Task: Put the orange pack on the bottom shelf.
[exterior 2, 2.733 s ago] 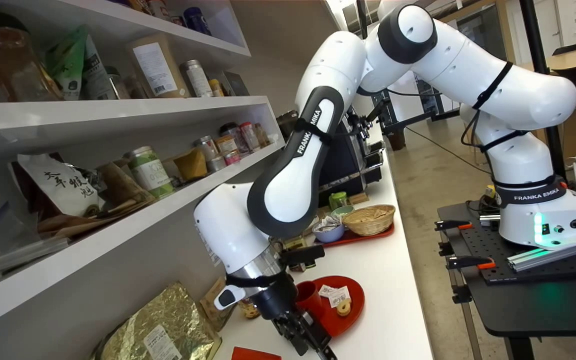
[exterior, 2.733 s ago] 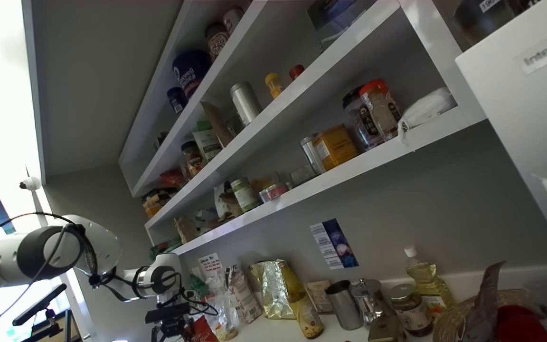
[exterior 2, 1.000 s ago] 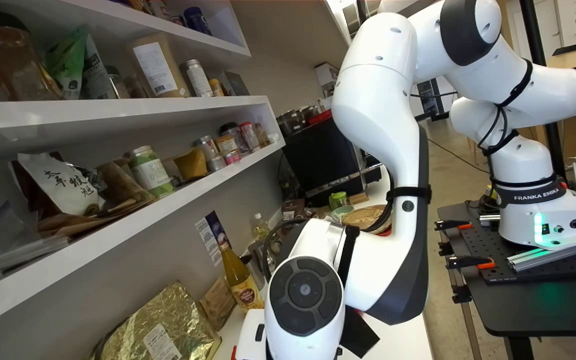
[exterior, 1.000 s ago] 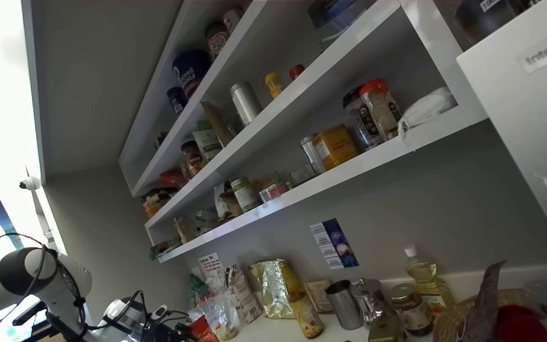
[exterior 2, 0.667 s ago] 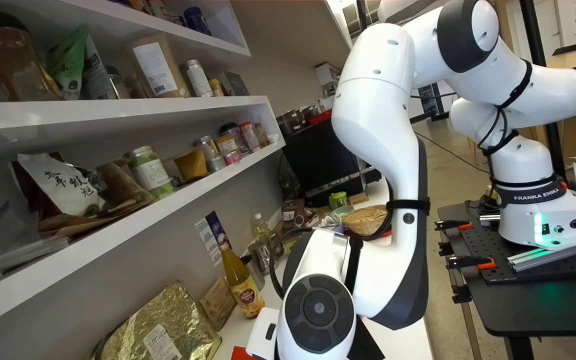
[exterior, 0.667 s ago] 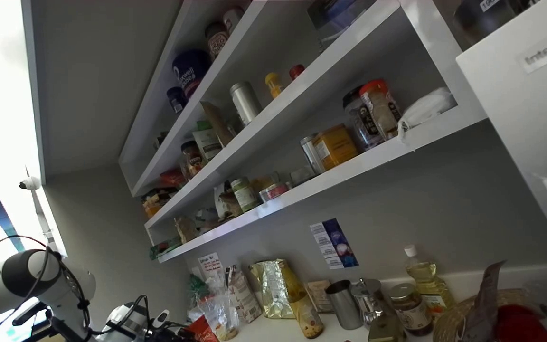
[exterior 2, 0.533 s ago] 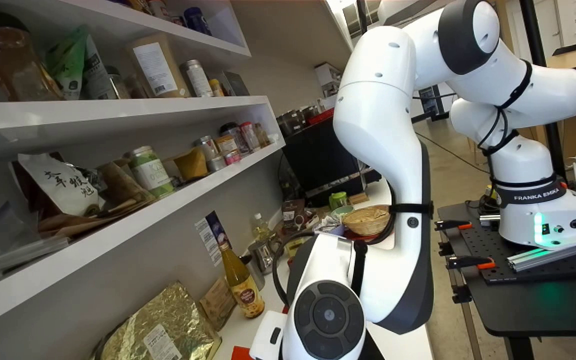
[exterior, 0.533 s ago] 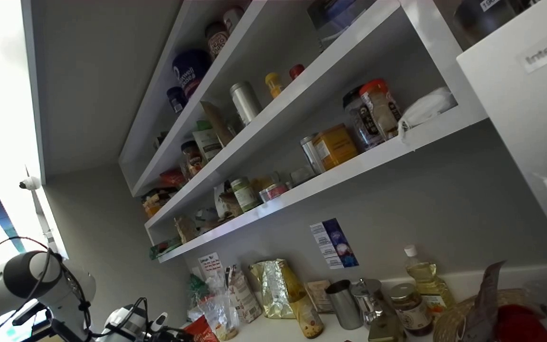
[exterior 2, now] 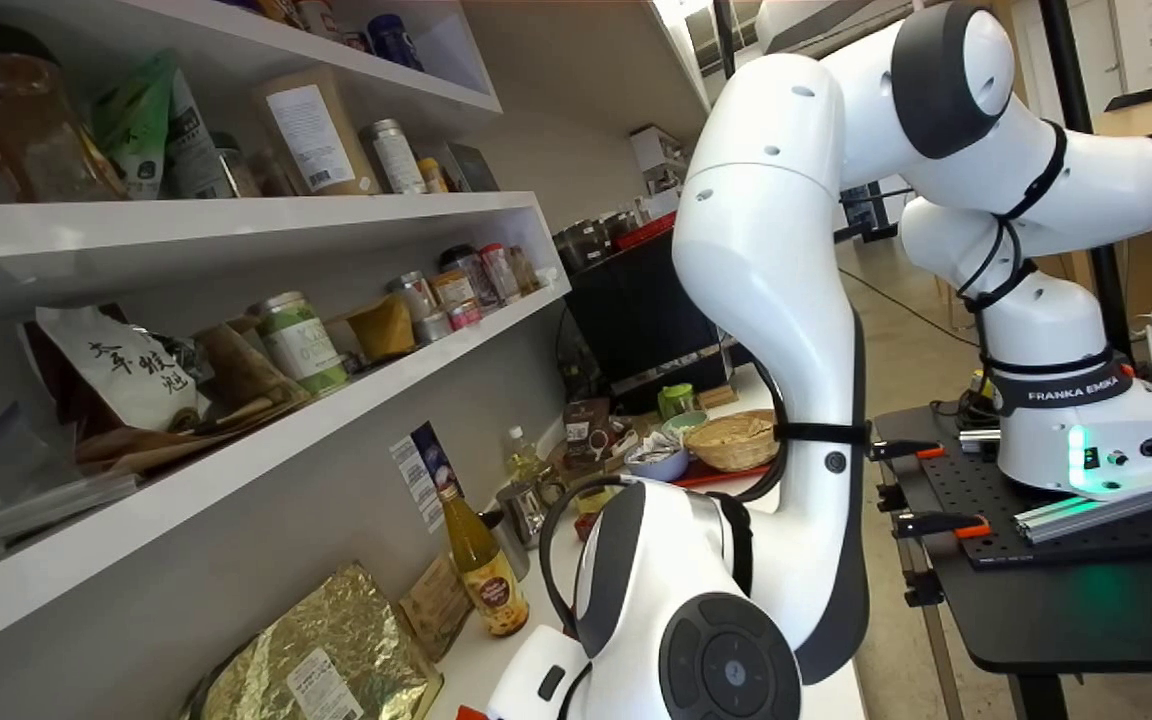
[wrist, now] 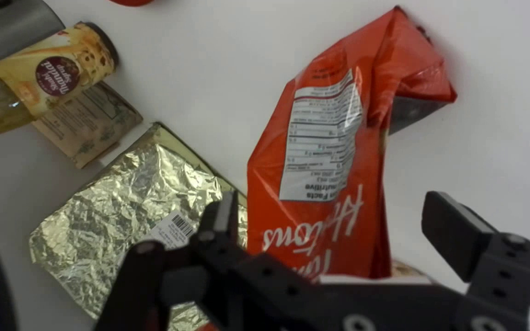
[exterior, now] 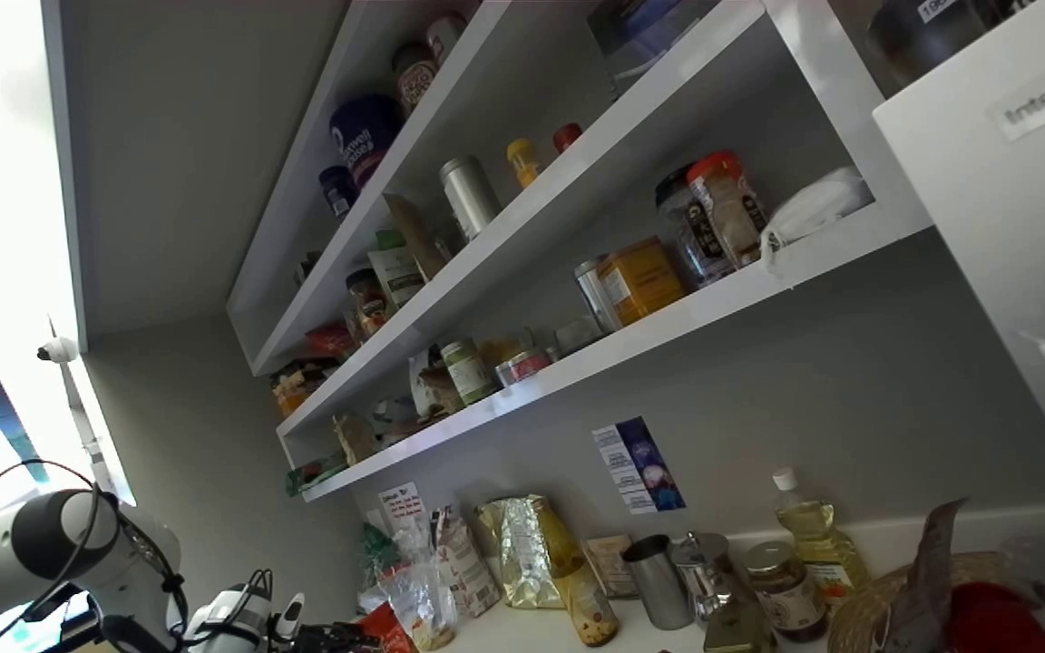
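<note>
The orange pack (wrist: 320,161) is upright on the white counter in the wrist view, its top folded over. It shows partly in an exterior view (exterior: 386,628), and only a corner shows in an exterior view (exterior 2: 469,713). My gripper (wrist: 334,223) is open, one finger at each side of the pack, with gaps on both sides, wider on the right. The pack's lower part is hidden behind the gripper. The gripper also shows at the bottom of an exterior view (exterior: 336,638), pointing slantwise down at the pack. The bottom shelf (exterior: 577,363) runs above the counter, also in an exterior view (exterior 2: 236,462).
A gold foil bag (wrist: 122,220) stands close beside the pack. A syrup bottle (wrist: 58,73) and a brown packet (wrist: 90,119) are farther along. A clear plastic bag (exterior: 427,599) is near the pack. On the shelf are a green-white tin (exterior 2: 301,345) and brown bags (exterior 2: 246,370).
The arm has lowered, and the gripper has turned to point slantwise down at the pack. In the last half second the arm shifted slightly. The pack has not visibly moved.
</note>
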Action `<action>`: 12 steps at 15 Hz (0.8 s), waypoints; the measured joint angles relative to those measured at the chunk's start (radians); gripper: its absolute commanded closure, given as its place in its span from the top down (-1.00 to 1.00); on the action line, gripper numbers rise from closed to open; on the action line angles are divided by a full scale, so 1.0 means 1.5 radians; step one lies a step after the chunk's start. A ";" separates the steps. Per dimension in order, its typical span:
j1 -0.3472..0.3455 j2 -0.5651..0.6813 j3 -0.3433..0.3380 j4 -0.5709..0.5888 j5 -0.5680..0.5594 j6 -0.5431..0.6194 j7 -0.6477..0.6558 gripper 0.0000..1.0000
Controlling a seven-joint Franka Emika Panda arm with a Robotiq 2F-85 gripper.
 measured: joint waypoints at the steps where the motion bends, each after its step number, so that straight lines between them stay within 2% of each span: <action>1: 0.000 0.003 0.000 0.005 -0.019 -0.001 0.024 0.46; 5: -0.010 0.019 0.008 0.015 -0.072 -0.001 0.093 -0.13; 10: -0.028 0.031 0.034 0.015 -0.097 -0.004 0.124 -0.89; 12: -0.035 0.031 0.043 0.016 -0.100 -0.004 0.124 -1.00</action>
